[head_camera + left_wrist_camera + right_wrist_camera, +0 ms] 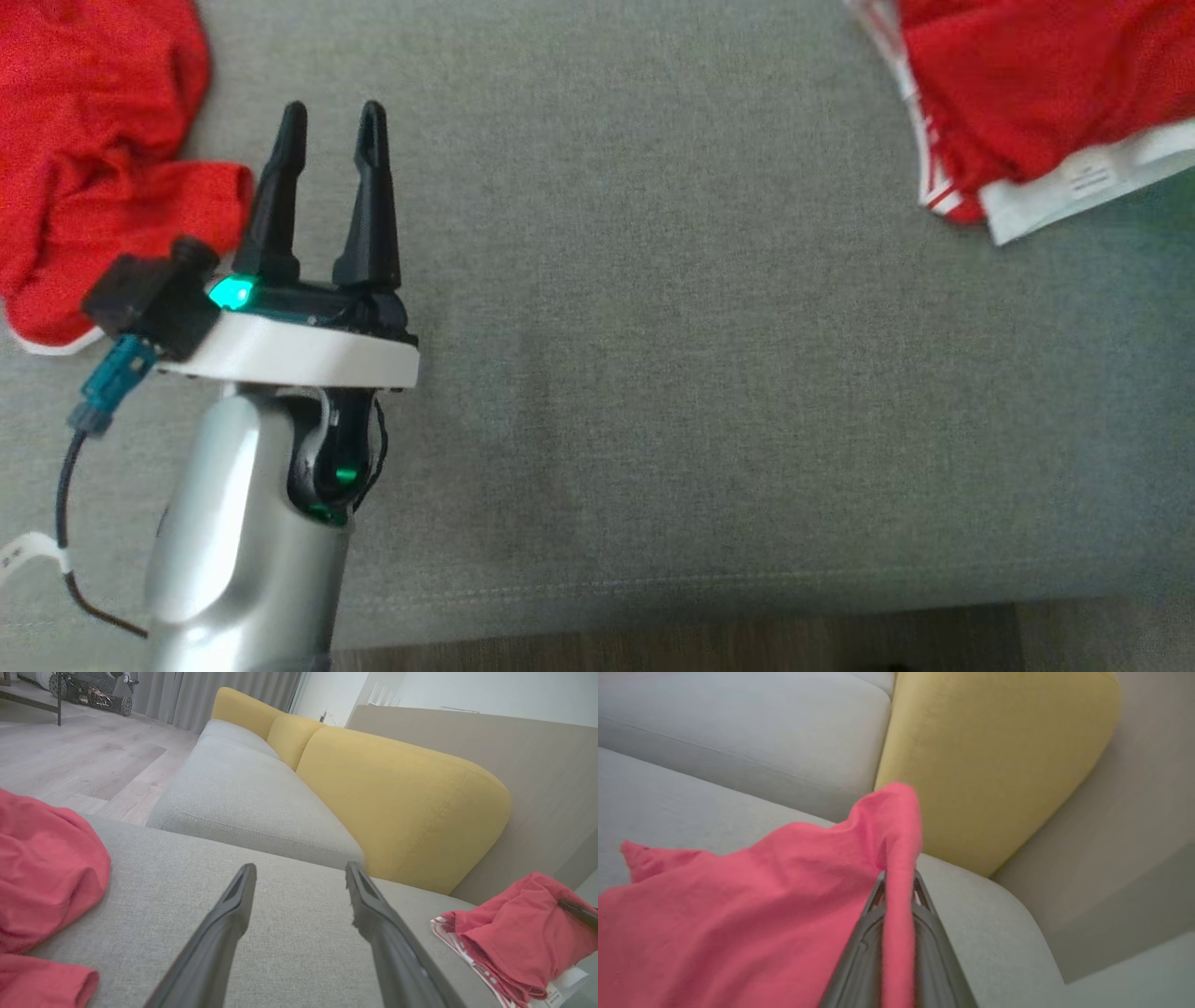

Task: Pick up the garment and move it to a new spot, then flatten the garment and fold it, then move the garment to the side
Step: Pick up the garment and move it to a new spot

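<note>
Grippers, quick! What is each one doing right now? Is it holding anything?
Left gripper: open, holding nothing.
Right gripper: closed, holding a fold of the red fabric garment.

Left-hand garment (84, 159) and right-hand garment (1046, 93) lie well apart on the seat cushion (700, 373); the left gripper (333, 117) stands between, just beside the former

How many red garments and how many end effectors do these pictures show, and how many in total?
Red garments: 2, left garment and right garment
End effectors: 2, left end effector and right end effector
Total: 4
</note>
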You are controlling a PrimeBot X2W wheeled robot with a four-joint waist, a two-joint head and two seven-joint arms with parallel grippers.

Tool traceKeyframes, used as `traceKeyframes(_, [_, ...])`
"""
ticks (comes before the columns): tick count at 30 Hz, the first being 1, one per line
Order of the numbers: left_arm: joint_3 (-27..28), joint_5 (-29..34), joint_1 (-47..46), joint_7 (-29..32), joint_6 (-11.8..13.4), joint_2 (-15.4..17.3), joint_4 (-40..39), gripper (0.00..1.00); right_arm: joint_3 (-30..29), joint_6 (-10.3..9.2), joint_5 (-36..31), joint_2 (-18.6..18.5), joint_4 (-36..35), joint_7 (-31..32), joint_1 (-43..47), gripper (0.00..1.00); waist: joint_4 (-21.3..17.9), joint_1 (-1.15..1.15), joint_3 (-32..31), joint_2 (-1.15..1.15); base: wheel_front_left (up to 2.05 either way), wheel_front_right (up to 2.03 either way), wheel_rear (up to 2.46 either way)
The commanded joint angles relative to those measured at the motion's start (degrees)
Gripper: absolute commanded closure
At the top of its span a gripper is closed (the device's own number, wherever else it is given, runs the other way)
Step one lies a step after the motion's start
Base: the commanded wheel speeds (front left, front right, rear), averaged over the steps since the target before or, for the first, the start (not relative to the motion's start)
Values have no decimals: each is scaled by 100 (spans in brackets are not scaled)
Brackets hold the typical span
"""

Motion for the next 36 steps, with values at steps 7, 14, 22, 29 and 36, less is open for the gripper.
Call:
traceKeyframes(7, [178, 57, -247, -29, -54, 50, -163, 0, -863, 37, -173, -189, 595, 128, -366, 100, -67, -1, 317, 0, 0, 0, 0])
traceKeyframes(14, [152, 39, -295, -29, -62, 50, -152, 0, -1479, 37, -763, -23, 1013, 7, -570, 100, -22, -1, 367, 0, 0, 0, 0])
traceKeyframes(22, [185, 13, -259, -29, -58, 50, -92, 0, -1901, 37, -1054, 235, 1147, -98, -587, 0, 10, -1, 307, 0, 0, 0, 0])
traceKeyframes(29, [201, -83, -152, -29, -26, 50, -27, 0, -1771, 37, -1179, 593, 834, -187, -598, 0, 40, -1, 1, 0, 0, 0, 0])
traceKeyframes(36, [183, -187, 33, -29, 26, 50, -18, 0, -1420, 37, -983, 1034, 318, -275, -315, 0, 180, -1, -510, 0, 0, 0, 0])
